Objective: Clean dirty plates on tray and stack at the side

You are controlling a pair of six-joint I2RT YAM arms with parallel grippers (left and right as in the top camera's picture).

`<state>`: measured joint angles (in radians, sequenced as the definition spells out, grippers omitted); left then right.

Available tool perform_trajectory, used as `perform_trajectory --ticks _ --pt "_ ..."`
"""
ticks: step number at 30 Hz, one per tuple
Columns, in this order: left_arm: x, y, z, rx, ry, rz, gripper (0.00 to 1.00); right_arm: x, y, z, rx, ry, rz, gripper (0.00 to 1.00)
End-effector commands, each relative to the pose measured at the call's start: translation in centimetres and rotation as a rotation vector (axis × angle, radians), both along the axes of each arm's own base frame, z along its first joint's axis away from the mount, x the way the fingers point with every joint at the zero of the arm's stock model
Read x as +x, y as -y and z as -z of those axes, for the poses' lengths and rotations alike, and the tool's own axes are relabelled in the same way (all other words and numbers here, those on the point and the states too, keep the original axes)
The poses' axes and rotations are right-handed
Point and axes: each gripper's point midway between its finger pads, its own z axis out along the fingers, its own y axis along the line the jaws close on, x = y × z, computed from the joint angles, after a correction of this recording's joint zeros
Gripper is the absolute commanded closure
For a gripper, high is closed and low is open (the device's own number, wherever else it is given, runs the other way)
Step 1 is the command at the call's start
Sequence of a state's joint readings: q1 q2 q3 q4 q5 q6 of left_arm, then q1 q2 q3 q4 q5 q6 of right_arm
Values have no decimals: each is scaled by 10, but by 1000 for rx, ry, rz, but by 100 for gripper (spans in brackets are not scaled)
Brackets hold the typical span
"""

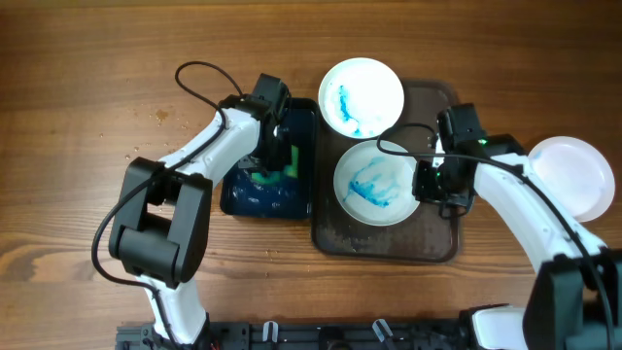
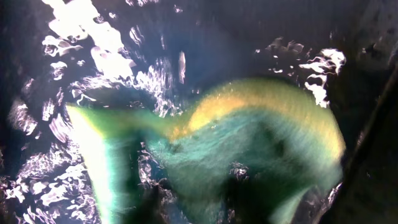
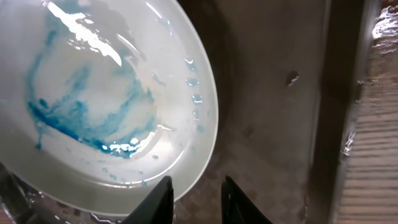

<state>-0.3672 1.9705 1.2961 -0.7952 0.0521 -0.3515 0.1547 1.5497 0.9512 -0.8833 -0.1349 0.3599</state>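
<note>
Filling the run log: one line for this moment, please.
left gripper: shut on sponge in black tray | right gripper: open beside smeared plate | clean plate: beside brown tray

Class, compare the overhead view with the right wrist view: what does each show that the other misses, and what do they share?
Only overhead: a second smeared plate at the brown tray's corner, a clean plate on the table, and the sponge in the black tray. Only right wrist: the right fingers apart just off the blue-smeared plate's rim, droplets along it. Both: that plate on the brown tray.
</note>
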Motion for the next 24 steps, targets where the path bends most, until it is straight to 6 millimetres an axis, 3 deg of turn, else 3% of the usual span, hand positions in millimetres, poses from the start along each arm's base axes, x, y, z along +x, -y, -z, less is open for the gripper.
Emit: perform_trajectory --ticks 1,5,9,13,16,18,21,24 --pt "-10 -6 14 16 -39 -6 96 -6 -4 17 13 -57 -36 74" --pt "0 -5 -26 8 -18 -10 96 -12 -4 37 2 -125 -63 77" --pt "14 6 -92 -28 69 9 96 -13 -3 53 -4 -168 -49 95" --pt "18 32 -146 -110 184 57 96 7 10 58 -86 -86 -62 96" --pt "13 52 -153 -177 189 96 96 26 20 58 -159 2 -154 94" --pt "6 72 -153 -257 158 126 96 33 18 56 -152 31 -153 86" --pt "4 82 -152 -276 153 150 96 36 11 44 -110 59 -151 72" --pt "-1 94 -149 -277 150 179 96 34 3 27 -62 88 -154 69"
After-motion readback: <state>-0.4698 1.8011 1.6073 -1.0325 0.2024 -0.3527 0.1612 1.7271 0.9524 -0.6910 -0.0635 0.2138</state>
